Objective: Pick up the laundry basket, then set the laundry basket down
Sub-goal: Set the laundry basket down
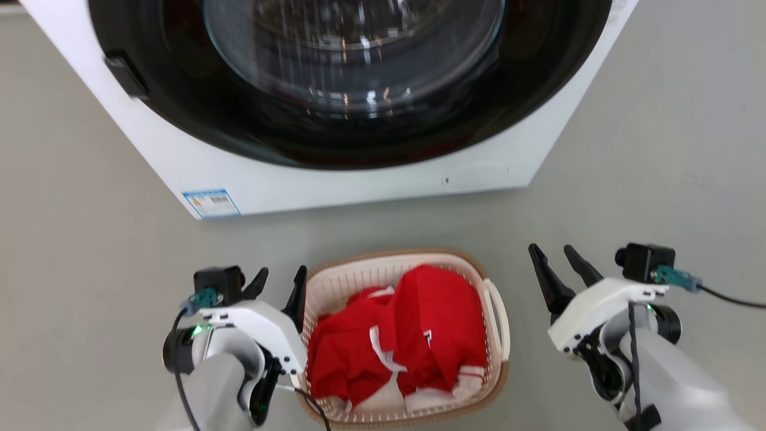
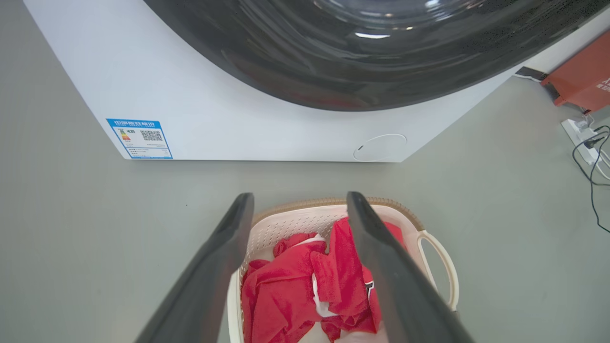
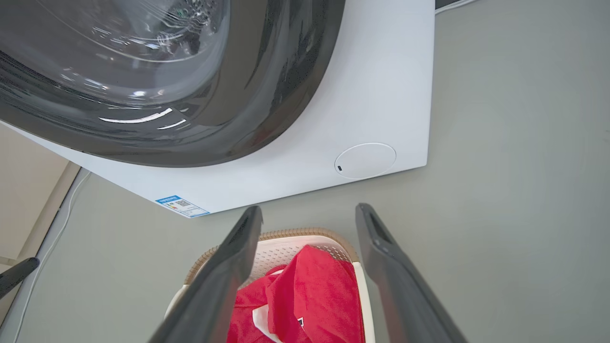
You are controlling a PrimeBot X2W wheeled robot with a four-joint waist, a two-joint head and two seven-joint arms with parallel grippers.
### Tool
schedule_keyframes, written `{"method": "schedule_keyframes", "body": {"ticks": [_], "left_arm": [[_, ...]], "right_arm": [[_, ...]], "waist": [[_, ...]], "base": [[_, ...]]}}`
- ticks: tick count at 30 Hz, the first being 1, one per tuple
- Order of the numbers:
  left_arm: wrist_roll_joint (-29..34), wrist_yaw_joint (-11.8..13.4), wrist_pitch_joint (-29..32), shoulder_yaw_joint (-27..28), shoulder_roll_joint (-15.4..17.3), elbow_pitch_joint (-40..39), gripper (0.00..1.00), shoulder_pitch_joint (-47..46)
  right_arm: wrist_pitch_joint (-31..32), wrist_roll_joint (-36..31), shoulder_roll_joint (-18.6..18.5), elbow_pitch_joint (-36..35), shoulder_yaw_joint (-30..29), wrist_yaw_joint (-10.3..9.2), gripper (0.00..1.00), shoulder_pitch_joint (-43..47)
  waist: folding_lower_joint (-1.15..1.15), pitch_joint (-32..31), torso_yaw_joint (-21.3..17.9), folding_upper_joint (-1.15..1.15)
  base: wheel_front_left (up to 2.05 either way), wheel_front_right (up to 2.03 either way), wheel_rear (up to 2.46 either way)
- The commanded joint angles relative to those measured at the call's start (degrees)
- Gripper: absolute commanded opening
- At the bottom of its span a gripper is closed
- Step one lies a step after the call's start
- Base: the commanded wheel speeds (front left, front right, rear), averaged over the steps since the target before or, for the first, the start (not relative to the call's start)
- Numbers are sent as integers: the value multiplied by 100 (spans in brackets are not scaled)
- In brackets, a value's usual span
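Observation:
The laundry basket [image 1: 350, 281] stands on the grey floor in front of the washing machine, cream-white and perforated with a tan rim, holding red clothes [image 1: 413, 341]. A white loop handle [image 1: 499, 326] shows on its right side. My left gripper [image 1: 281, 281] hovers open above the basket's left rim, its arm hiding the handle there. My right gripper [image 1: 562, 257] is open, a little to the right of the basket and apart from it. The left wrist view looks past its fingers [image 2: 224, 257] down into the basket [image 2: 295, 224]. The right wrist view also has the basket [image 3: 281, 250] between its fingers.
A big white washing machine [image 1: 335, 179] with a dark round door stands just behind the basket. In the left wrist view a power strip with cables [image 2: 584, 136] and an orange-red object [image 2: 581, 78] lie on the floor at the right. Grey floor spreads on both sides.

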Motion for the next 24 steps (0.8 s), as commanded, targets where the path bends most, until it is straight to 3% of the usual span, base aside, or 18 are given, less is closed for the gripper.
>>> {"method": "schedule_keyframes", "body": {"ticks": [1,12,21,24], "left_arm": [[115,52,-62,265,139,-222,100,126],[895,-24,-62,1192,43,-1469,100,1006],[1408,45,-62,1613,-107,-2586,100,1498],[1541,-57,-62,1684,-153,-3037,100,1652]], "right_arm": [[-78,-196,-9,-191,-120,40,100,275],[-78,-1489,43,-1258,-1478,40,100,1120],[-79,-2224,64,-2076,-2351,40,100,1617],[-79,-2487,96,-2487,-2694,40,100,1851]], "waist": [[0,-290,74,0],[0,-938,209,0],[0,-1170,218,0],[0,-1230,244,0]], "base": [[0,0,0],[0,0,0],[0,0,0],[0,0,0]]}}
